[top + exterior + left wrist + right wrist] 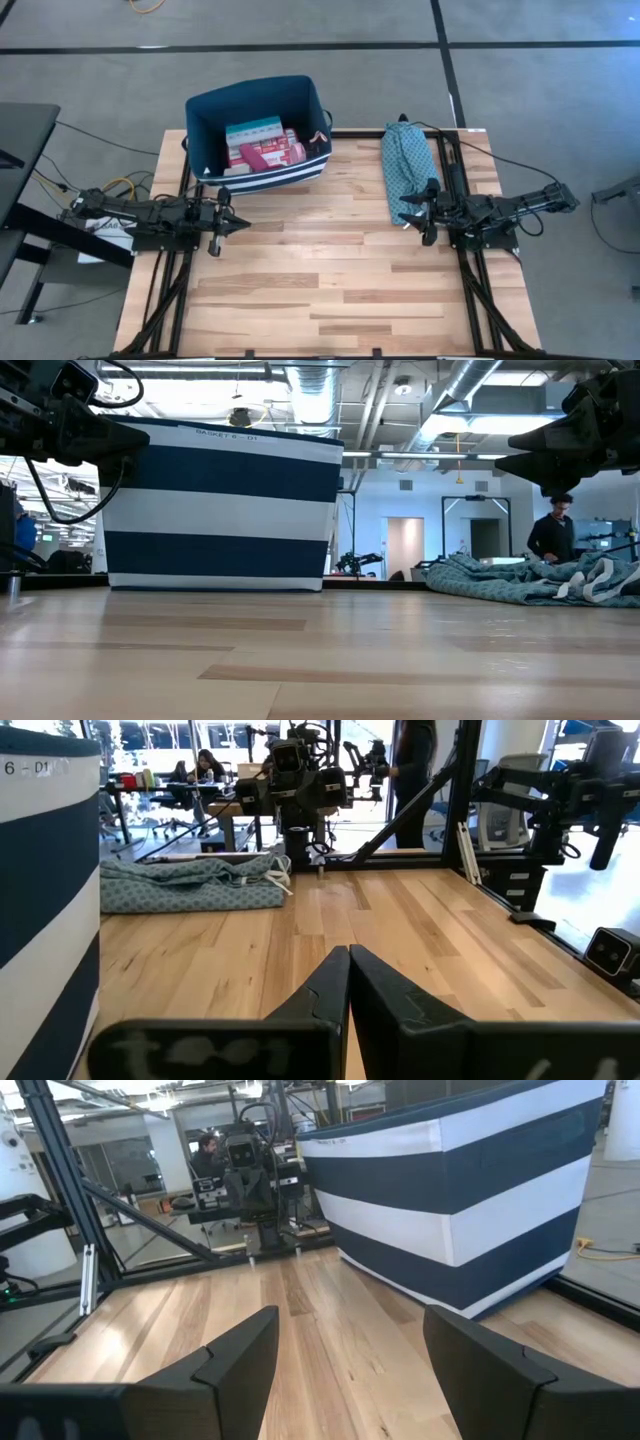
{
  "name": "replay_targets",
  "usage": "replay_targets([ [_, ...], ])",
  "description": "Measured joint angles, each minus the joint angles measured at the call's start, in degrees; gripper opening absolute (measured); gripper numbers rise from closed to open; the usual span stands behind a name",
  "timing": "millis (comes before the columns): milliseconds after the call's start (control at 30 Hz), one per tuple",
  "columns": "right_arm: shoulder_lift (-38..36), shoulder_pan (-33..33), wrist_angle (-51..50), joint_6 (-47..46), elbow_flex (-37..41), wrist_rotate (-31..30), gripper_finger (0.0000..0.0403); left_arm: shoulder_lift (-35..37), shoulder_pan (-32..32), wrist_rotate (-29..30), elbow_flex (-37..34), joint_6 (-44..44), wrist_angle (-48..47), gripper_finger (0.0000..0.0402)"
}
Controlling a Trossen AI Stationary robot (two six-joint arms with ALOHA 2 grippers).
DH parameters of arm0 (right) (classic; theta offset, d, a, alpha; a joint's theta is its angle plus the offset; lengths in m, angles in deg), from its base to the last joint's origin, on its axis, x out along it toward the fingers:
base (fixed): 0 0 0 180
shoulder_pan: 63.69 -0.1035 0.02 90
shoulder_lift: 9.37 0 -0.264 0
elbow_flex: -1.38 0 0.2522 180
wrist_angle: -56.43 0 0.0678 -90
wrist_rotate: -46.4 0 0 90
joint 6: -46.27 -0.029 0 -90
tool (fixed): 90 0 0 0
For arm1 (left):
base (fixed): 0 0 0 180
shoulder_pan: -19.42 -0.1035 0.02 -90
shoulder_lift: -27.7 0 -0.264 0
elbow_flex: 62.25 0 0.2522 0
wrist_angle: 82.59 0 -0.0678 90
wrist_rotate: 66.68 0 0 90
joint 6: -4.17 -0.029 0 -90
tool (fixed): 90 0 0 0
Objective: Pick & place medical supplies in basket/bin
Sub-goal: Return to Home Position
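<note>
Bin point(280, 173) of dark navy fabric with white stripes over its whole height, standing upright on the far left part of the wooden surface point(330, 290), close to the far edge. Inside, seen from above: light-blue pill organizer point(252, 129) lying toward the far wall, and red-and-white first-aid case point(268, 155) just beside it on the near side. Other small red and pink items packed around them, too crowded to tell apart.

Left hand point(240, 224) at the left edge of the surface, nearer than the bin and apart from it, pointing toward the middle. Fingers point(330, 985) clenched tip to tip, grasping nothing.

Right hand point(408, 210) at the right side of the surface, facing the left hand across bare wood. Fingers point(240, 1355) released and spread wide, nothing between them.

Long teal patterned cloth bundle point(405, 165) lying lengthwise along the right side, from the far edge toward the right hand. Near end of the bundle just beside that hand; contact between the two not discernible.

In the low view, bin at left, cloth bundle at right, and a person point(552, 530) standing in the room behind.
</note>
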Motion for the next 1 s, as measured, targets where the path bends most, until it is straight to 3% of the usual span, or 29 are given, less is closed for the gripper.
replay_targets([
  [1000, 0.0, -0.01, 0.0, 0.0, 0.02, 0.0, 0.0244, 0.02, -0.01, -0.01, 0.0, 0.36, 0.01, 0.0],
])
